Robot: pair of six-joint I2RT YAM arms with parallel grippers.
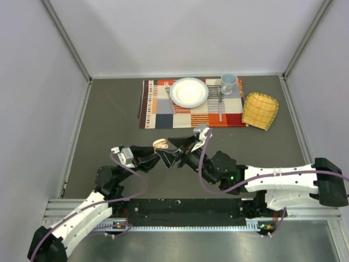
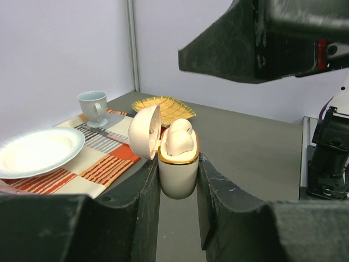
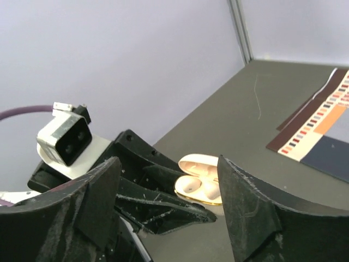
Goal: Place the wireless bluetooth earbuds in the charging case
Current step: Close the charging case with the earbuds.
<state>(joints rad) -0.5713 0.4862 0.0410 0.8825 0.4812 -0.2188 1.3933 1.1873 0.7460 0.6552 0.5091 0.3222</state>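
Grey table (image 1: 109, 125), left pincer (image 2: 178, 169) clamping open charging case (image 3: 197, 186), earbuds (image 2: 179, 141) inside

A robot lab's test cell: plain pale walls (image 1: 32, 109) box in a grey table (image 1: 114, 142), a left arm (image 1: 82, 215) and right arm (image 1: 278, 183) are bolted to an aluminium rail (image 1: 60, 206), and a plate (image 1: 189, 91) and cup (image 1: 228, 83) sit staged on a placemat (image 1: 163, 117)

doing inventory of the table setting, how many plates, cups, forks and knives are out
plate: 1
cup: 1
fork: 1
knife: 1
total: 4
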